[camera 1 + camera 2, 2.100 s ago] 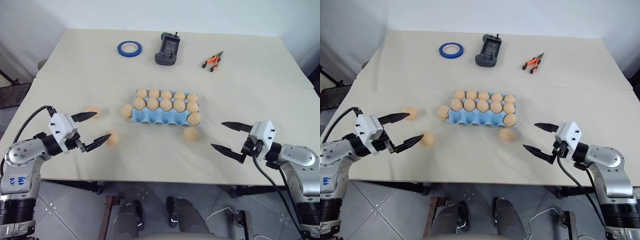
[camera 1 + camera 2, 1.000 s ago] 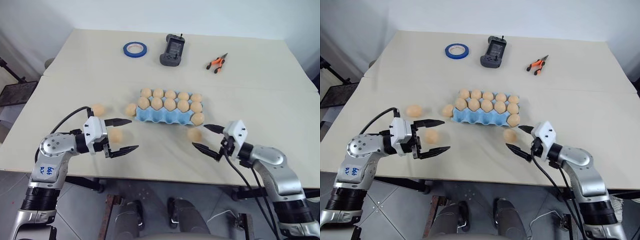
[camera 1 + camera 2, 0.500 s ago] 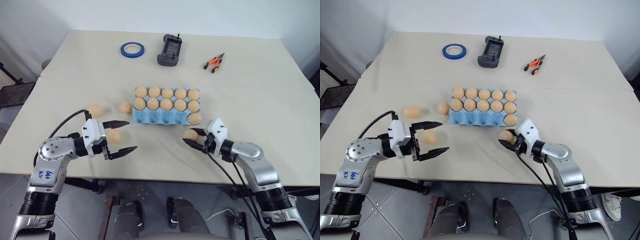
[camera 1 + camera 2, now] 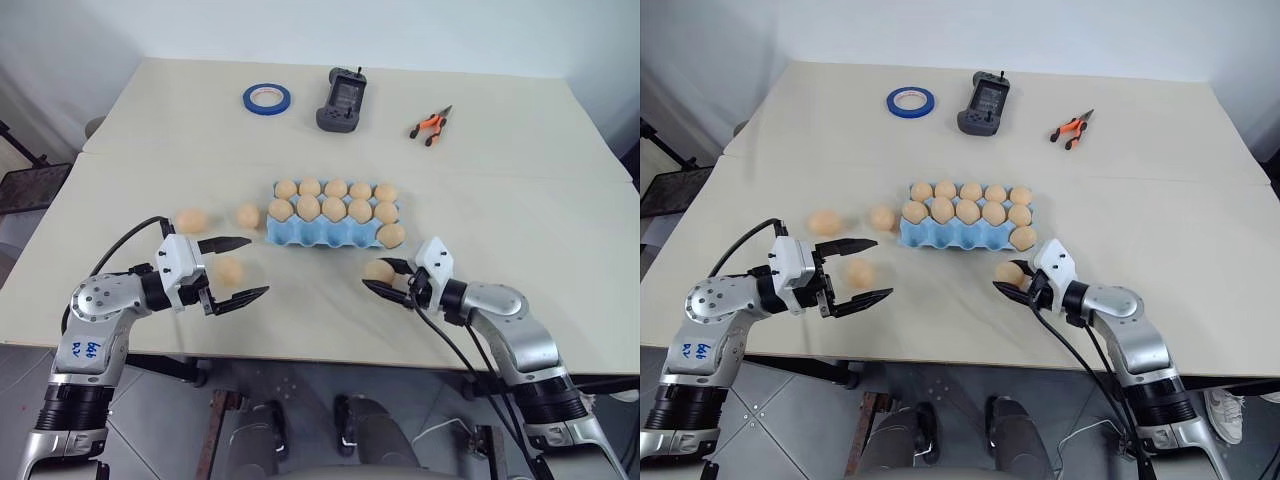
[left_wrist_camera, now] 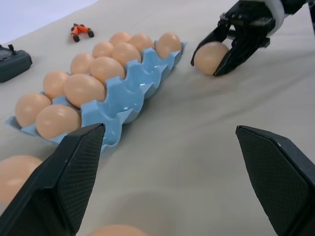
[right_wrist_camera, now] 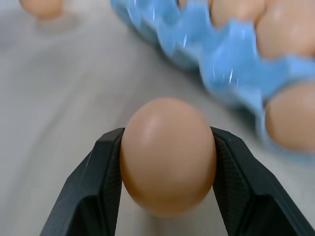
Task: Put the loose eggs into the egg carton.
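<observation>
Right wrist view confirms the right gripper [image 6: 167, 162] clamped on one of the loose eggs [image 6: 167, 156], a black finger [image 6: 93, 182] pressed to each flank of the shell. From the head camera that arm reaches in from 4 o'clock, forearm low over the table [image 4: 520, 200], gripper aimed toward the near right corner of the egg carton [image 4: 320, 235], with the held egg just off that corner.

Left gripper [image 4: 232, 270] stands at 8 o'clock of the carton, pointing level toward the centre, its fingers spread wide with nothing between them. One egg [image 4: 229, 270] lies on the table below that gap. Two more lie at 9 o'clock of the carton: one [image 4: 248, 215] just beside its left end, another [image 4: 191, 220] further out.

The carton's two far rows are full; the near row carries one egg in its right-hand cup, the other near cups bare blue.

At the far edge, around 12 o'clock, lie a blue tape ring [image 4: 266, 97], a dark handheld controller [image 4: 338, 100] and orange-handled pliers [image 4: 430, 126], well apart from the work.

Compared with a second ago, the right fingers were spread short of the egg and have since closed on it; the left fingers remain equally wide.
</observation>
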`<move>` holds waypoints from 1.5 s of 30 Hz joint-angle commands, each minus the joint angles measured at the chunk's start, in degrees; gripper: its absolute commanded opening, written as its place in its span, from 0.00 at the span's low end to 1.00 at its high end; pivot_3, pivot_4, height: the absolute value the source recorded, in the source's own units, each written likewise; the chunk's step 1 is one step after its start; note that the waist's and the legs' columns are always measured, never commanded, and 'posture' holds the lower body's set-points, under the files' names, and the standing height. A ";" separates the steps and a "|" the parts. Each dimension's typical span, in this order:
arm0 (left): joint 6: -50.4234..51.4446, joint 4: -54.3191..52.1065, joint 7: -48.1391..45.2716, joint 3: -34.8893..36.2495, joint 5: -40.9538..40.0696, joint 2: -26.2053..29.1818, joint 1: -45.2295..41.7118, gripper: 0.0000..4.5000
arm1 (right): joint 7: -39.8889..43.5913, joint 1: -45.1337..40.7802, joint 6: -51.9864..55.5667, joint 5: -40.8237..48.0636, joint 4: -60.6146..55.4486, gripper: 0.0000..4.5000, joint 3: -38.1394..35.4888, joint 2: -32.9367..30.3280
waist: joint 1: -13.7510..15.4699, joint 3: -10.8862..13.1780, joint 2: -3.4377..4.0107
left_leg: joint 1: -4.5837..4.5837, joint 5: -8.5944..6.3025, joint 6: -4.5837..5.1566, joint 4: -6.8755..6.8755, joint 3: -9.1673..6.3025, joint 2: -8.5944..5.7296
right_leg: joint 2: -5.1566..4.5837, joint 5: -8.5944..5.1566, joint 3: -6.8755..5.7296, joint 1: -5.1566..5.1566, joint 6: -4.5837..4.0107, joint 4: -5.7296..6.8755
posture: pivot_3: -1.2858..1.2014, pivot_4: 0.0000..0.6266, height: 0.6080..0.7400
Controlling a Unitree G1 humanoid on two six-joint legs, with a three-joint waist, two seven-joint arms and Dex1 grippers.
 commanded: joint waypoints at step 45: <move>7.88 -7.92 10.88 22.33 -3.40 1.29 24.21 1.00 | 20.18 13.56 -11.26 15.62 -11.59 0.99 -16.91 -11.22 | -0.28 0.02 0.03 | 0.04 -0.12 -0.03 -0.18 -0.02 -0.01 | -0.01 -0.33 0.07 0.02 -0.59 -0.24 | 0.52 0.24 1.00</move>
